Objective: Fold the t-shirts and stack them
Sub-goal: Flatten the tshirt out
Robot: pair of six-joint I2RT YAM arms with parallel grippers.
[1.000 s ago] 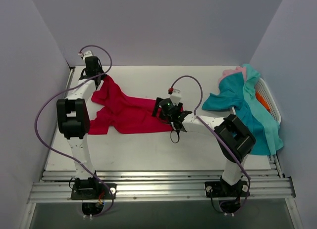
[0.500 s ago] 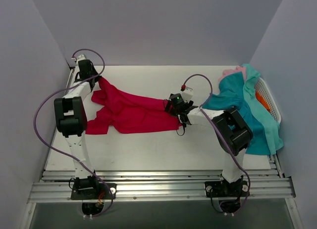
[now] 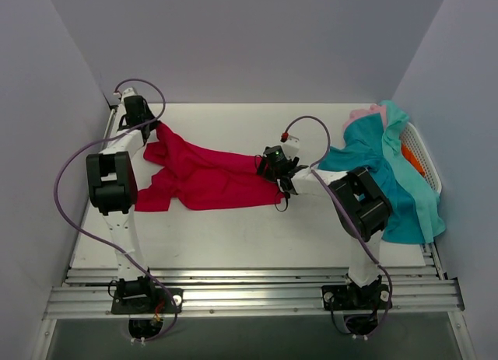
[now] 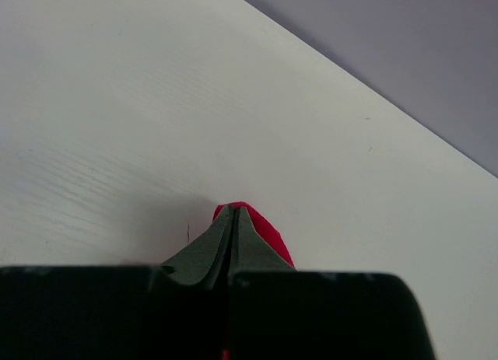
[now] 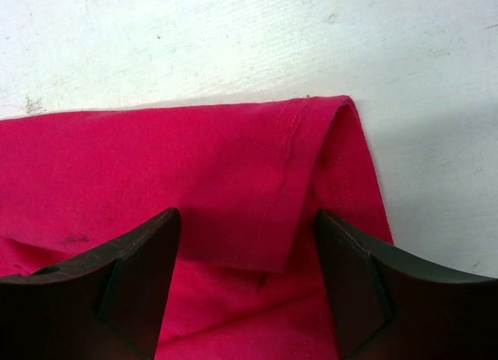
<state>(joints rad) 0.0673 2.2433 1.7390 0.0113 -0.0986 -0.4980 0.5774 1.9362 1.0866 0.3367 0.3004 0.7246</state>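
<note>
A crimson red t-shirt lies crumpled across the middle left of the table. My left gripper is at the shirt's far left corner, shut on a pinch of red cloth. My right gripper is open over the shirt's right end, its fingers either side of a folded hemmed sleeve, not gripping. Teal t-shirts and a pale pink one hang over the basket at the right.
A white slotted basket with something orange inside stands at the right edge. Grey walls close the left, back and right sides. A metal rail runs along the near edge.
My right gripper moved right and further back along the shirt's right end. The shirt is stretched out about as much as before. My left gripper shifted slightly left.
</note>
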